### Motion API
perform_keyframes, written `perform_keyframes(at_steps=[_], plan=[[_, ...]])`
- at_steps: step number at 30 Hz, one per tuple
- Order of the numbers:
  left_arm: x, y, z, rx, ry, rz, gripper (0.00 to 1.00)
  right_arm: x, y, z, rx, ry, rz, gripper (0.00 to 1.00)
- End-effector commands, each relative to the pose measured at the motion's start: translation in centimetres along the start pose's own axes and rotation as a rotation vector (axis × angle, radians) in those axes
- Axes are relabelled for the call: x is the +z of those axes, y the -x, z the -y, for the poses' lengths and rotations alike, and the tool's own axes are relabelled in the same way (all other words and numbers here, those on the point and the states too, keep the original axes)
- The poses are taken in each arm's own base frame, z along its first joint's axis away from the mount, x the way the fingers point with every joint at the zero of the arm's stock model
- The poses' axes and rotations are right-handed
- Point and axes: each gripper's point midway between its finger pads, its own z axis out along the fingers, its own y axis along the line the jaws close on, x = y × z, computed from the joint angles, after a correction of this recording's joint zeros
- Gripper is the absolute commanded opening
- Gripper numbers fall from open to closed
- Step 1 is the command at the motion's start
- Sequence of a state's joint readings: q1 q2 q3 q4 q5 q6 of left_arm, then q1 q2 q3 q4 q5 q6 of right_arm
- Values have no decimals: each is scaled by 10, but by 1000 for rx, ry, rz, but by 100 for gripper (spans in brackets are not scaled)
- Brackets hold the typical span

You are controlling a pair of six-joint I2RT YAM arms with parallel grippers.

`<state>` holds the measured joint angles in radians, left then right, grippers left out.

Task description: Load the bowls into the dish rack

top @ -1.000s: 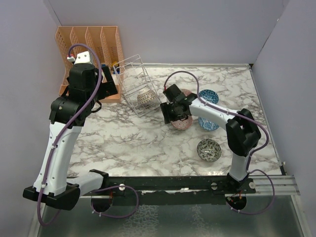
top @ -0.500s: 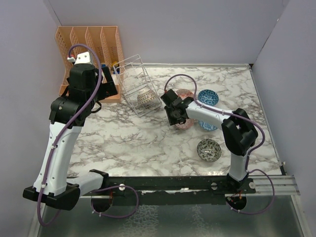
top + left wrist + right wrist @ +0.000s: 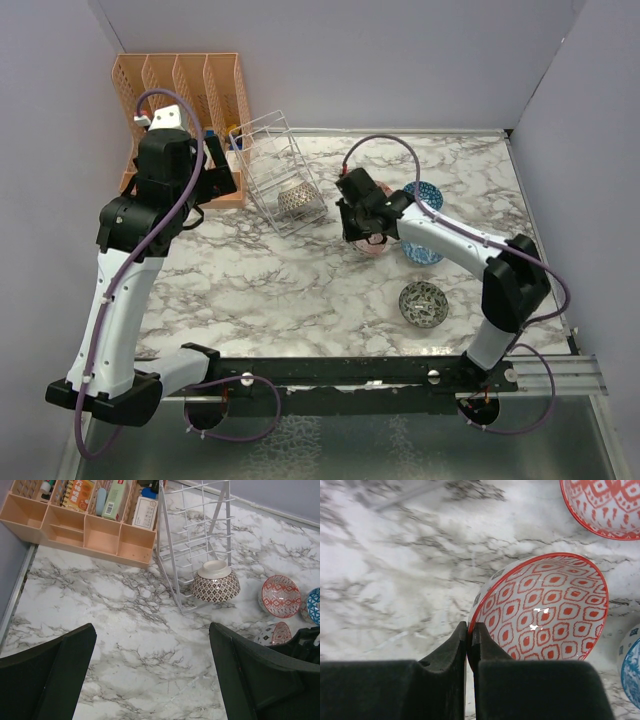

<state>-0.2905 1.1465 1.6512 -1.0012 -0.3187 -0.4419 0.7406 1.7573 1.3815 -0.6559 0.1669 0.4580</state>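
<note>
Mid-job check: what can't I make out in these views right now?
Right wrist view: second red bowl cut off by top edge; dish rack mostly out of frame.
Top view: right end effector covers most of the gripped red bowl.
Left wrist view: blue bowl cut off by right edge.

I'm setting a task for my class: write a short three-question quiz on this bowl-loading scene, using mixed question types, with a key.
1. True or false: the right gripper is shut on the rim of a red bowl.
2. Which bowl is in the dish rack? A blue, B brown, C grey-green.
3. Fill in: the left gripper is ___.
Key: 1 true; 2 B, the brown bowl; 3 open, holding nothing.
</note>
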Motion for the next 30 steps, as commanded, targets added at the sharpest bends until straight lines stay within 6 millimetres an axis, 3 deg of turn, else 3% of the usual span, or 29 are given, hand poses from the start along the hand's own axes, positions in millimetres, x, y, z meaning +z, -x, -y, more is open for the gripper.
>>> perform_keyframes(at_steps=[1,9,15,20,26,30], plan=[[-16,13,4,-11,-36,37,99,-75,79,-48,138,241,247,1],[-20,16,12,-28,-76,37,99,-166,181,-89,360,569,577,1],[-25,16,13,-37,-93,37,99,-204,232,-109,509,863,879,1],[-29,15,14,-38,-102,33,99,-201,257,-115,576,993,1041,1],[-32,12,13,-37,-106,25,99,-174,262,-119,767,1129,1086,1],[-32,9,13,-30,-114,17,99,-159,264,-119,846,1087,1156,1]])
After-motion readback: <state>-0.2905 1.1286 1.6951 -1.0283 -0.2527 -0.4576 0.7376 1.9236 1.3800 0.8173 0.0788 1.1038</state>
